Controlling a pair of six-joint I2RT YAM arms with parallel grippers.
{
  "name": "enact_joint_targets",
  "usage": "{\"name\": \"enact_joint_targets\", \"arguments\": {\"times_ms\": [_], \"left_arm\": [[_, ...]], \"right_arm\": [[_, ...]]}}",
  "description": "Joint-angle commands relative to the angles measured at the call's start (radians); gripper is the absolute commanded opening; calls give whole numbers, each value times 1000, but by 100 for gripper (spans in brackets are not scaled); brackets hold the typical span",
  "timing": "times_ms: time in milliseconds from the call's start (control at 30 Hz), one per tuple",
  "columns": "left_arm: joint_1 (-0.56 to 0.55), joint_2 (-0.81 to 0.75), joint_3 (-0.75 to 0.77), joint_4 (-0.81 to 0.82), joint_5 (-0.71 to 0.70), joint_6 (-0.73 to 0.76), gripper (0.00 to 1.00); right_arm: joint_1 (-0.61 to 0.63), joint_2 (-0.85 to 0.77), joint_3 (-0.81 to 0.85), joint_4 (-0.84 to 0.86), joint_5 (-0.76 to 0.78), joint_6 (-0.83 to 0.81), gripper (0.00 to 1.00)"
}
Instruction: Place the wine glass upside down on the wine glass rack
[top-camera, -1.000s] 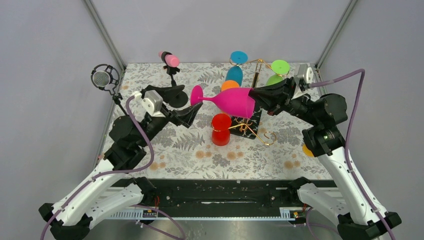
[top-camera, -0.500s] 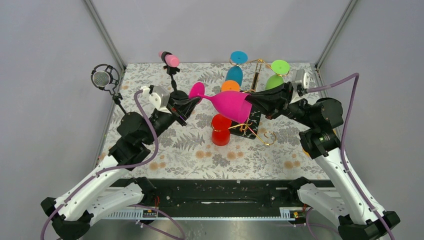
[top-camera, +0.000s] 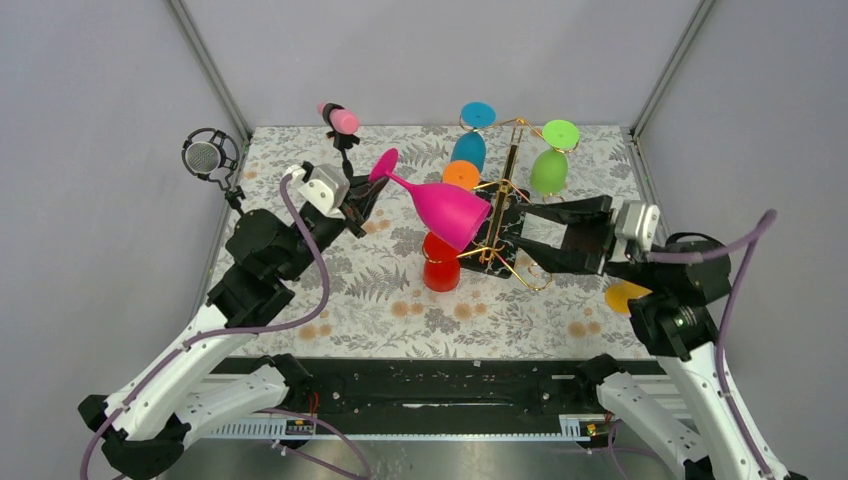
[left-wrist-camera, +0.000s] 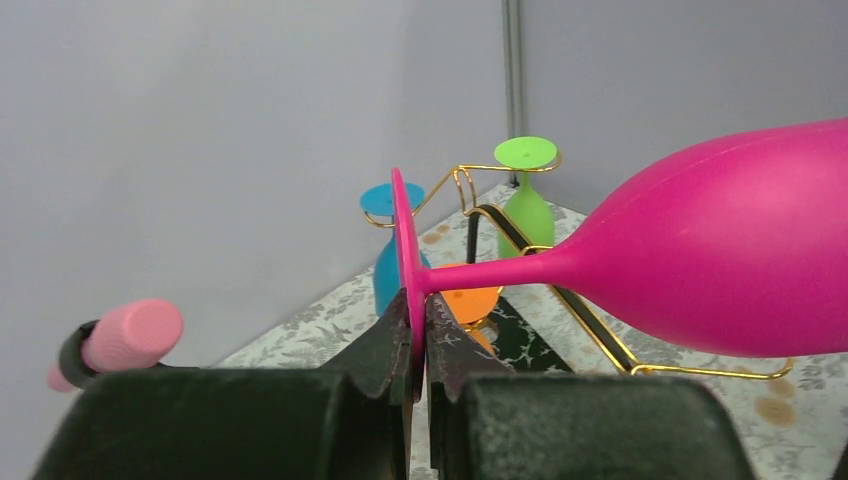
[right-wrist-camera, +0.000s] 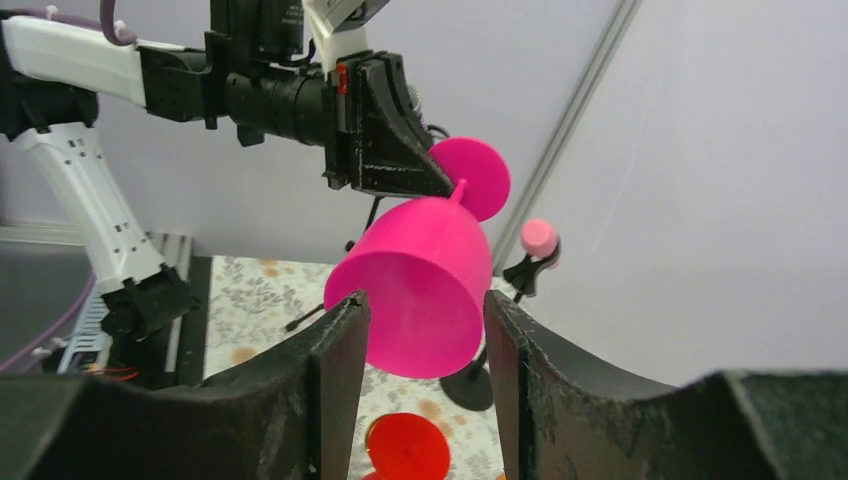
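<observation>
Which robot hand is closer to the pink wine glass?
Left. The left gripper is clamped on the round foot of the pink wine glass, so it touches it. The right gripper is open, facing the bowl's mouth, with a gap between them.

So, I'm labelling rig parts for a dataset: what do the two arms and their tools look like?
The left arm and right arm share white lower links, black joints and black upper links. A purple cable loops along each. The left tool and right tool are black, each with two tapered fingers.
</observation>
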Motion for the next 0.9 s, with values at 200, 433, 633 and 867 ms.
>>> {"name": "enact_joint_targets", "arguments": {"times_ms": [200, 433, 633, 867], "left_arm": [[2, -84, -129, 189, 192, 652, 0], [3, -51, -117, 115, 381, 1059, 0], [0, -17, -43, 7, 476, 1266, 0], [-4, 8, 35, -139, 425, 1434, 0]], "right_arm": [[2, 69, 188, -109, 532, 575, 42], [17, 243, 216, -94, 493, 1278, 40], [126, 340, 304, -136, 496, 1339, 42], [205, 381, 323, -267, 556, 1335, 42]]}}
